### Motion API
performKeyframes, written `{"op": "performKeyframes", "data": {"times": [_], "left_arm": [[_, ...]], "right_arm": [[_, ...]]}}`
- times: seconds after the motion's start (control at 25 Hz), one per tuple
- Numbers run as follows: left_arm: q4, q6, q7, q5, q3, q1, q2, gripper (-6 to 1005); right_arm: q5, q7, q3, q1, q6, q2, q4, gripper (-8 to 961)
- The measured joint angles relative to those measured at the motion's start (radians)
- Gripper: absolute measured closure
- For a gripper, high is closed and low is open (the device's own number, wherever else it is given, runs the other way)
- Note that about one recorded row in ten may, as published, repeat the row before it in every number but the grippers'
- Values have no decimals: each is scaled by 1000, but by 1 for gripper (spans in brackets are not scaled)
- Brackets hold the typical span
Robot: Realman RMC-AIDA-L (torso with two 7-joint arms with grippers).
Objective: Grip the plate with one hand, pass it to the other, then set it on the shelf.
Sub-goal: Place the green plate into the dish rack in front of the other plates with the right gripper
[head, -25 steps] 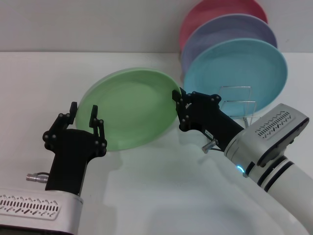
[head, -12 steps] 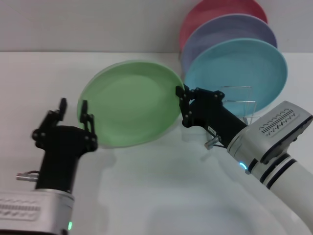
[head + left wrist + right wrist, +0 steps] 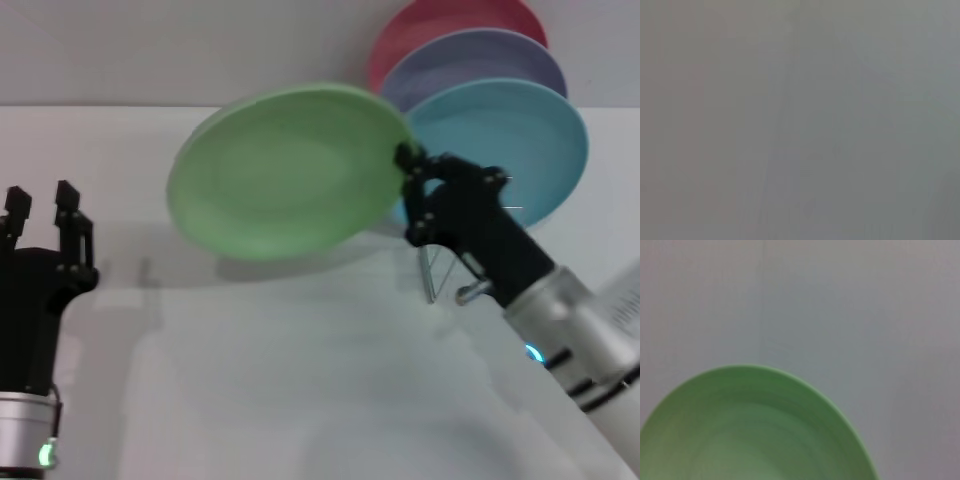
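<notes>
The light green plate (image 3: pixel 285 172) hangs tilted in the air above the white table, held at its right rim by my right gripper (image 3: pixel 408 170), which is shut on it. The plate also fills the lower left of the right wrist view (image 3: pixel 750 430). My left gripper (image 3: pixel 42 212) is open and empty at the far left, well apart from the plate. The silver wire shelf (image 3: pixel 432 272) stands at the right behind my right arm, mostly hidden by it. The left wrist view shows only a plain grey surface.
A turquoise-blue plate (image 3: pixel 515 145), a lavender plate (image 3: pixel 480 62) and a pink plate (image 3: pixel 440 22) stand upright in a row on the shelf at the back right. The white table (image 3: pixel 250 370) stretches across the front.
My right gripper has lifted the green plate up and to the right. My left gripper has let go of it and drawn back to the left.
</notes>
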State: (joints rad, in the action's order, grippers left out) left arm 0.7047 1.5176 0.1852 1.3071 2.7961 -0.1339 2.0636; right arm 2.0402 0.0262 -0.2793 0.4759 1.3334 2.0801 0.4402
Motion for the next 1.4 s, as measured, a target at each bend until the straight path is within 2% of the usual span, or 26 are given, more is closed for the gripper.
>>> {"op": "performKeyframes", "data": {"times": [0.12,0.24,0.32,0.52,0.72,0.92,1.4], "left_arm": [[-151,14,-232,-3,-1,-39,6,563],[-234,18,-363,-13,-1,-63,6,521],[-257,25,-397,-21,-2,-74,6,493],[-270,20,-392,-33,-2,-92,9,423],[-268,-25,-392,-51,-1,-106,9,263],[-256,-55,-392,-51,0,-109,12,268],[-235,-77,-393,-51,0,-119,13,270]], "right_arm": [[0,2,-1,-58,134,-2,3,931],[-1,3,-8,-121,266,-6,-3,931],[-6,3,-22,-164,346,-10,-34,931],[-8,-4,-46,-204,440,-13,-138,931],[-9,-23,-83,-209,455,-13,-242,931],[-10,-89,-109,-180,449,-6,-343,931],[-6,-98,-107,-156,351,-6,-380,932]]}}
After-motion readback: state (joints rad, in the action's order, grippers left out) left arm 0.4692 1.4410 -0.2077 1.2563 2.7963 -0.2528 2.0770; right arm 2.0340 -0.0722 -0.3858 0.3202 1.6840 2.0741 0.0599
